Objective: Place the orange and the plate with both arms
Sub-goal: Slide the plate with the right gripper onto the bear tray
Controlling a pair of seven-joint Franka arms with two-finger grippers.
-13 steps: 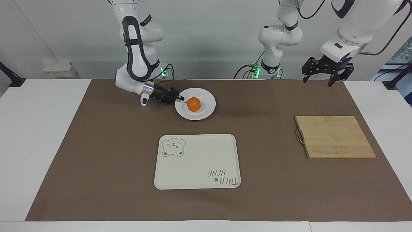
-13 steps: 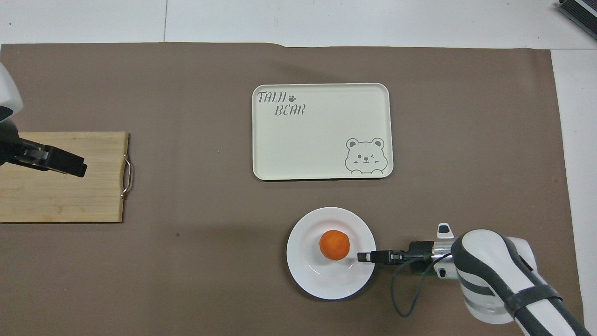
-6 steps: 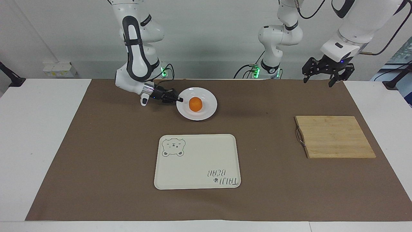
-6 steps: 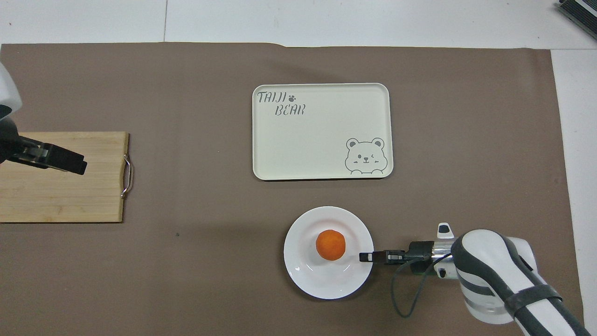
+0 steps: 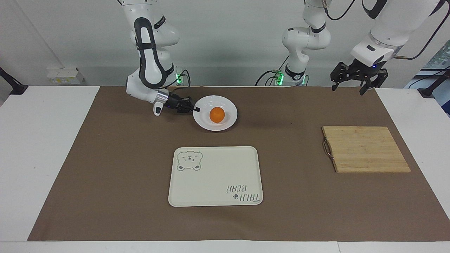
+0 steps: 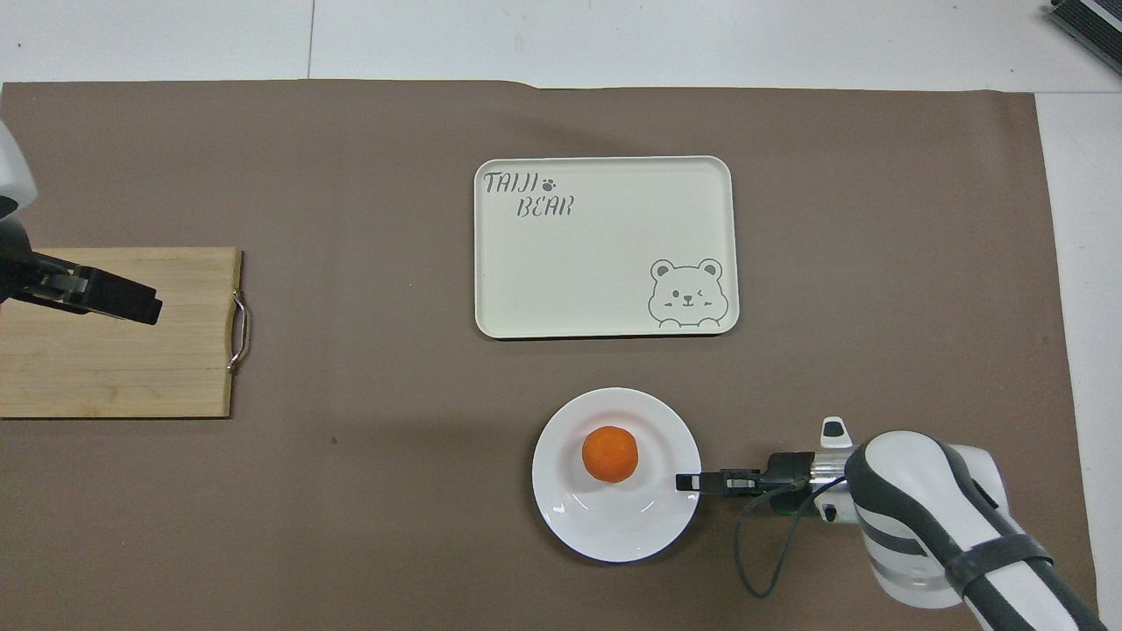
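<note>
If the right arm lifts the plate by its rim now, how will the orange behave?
The orange is round and lies loose on the glossy, shallow plate, so it will likely roll on any tilt. The right gripper pinches one edge only, making tilt plausible. The raised rim may stop it.

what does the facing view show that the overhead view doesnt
Only the facing view shows the arms' bases, the wall, and the left gripper open, raised in the air. Only the overhead view shows that gripper over the cutting board. Both show the right gripper shut on the plate rim, the orange on the plate, and the bear tray.
</note>
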